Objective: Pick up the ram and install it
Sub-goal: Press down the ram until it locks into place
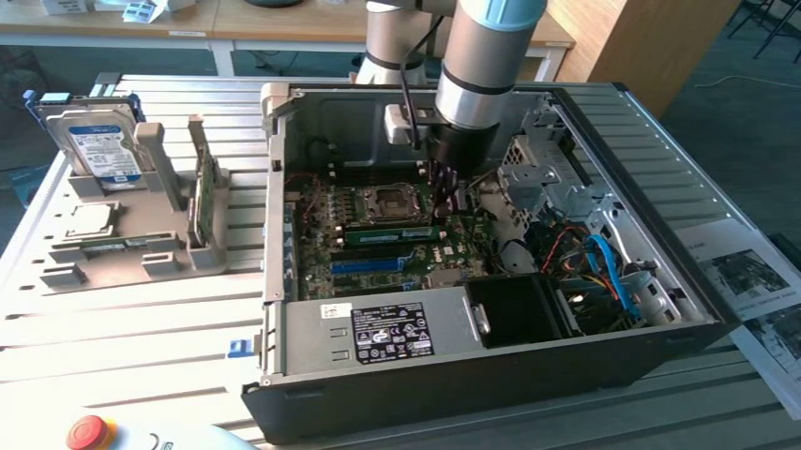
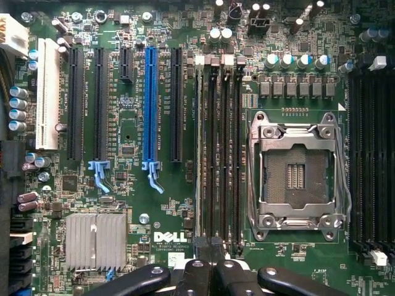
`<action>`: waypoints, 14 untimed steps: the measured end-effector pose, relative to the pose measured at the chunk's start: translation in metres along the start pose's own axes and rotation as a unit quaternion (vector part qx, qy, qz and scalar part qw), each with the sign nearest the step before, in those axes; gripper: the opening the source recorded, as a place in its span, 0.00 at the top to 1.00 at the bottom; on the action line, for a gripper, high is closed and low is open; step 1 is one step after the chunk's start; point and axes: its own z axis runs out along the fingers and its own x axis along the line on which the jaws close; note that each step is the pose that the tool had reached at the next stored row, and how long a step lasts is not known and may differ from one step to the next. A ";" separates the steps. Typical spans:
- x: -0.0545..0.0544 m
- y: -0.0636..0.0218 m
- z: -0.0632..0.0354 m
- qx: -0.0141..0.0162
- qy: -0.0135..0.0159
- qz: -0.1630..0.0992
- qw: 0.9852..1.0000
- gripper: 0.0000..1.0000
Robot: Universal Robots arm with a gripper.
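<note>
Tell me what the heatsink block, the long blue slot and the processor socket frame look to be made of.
Heatsink block: likely bare aluminium, dull silver with parallel fins. Long blue slot: moulded plastic, uniform matte blue with a clip at its end. Processor socket frame: probably steel, bright reflective grey with screws at the corners.

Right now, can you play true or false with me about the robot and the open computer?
1. The gripper hangs over the bare table, outside the computer case. False: it is inside the open case, above the motherboard.
2. The hard drive stands in the gray holder beside the case. True.
3. Every long card slot on the motherboard is black. False: one is the blue slot, and one is the white slot.
4. A red button sits near the bottom edge of the exterior view. True.
5. The case has its side cover on. False: it is open, and the inside shows.
</note>
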 end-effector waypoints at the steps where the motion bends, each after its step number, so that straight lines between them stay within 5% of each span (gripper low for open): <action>1: 0.000 0.0000 0.0006 0.000 0.000 0.000 1.000 0.90; 14: 0.000 -0.0001 0.0036 0.000 0.000 0.000 1.000 0.90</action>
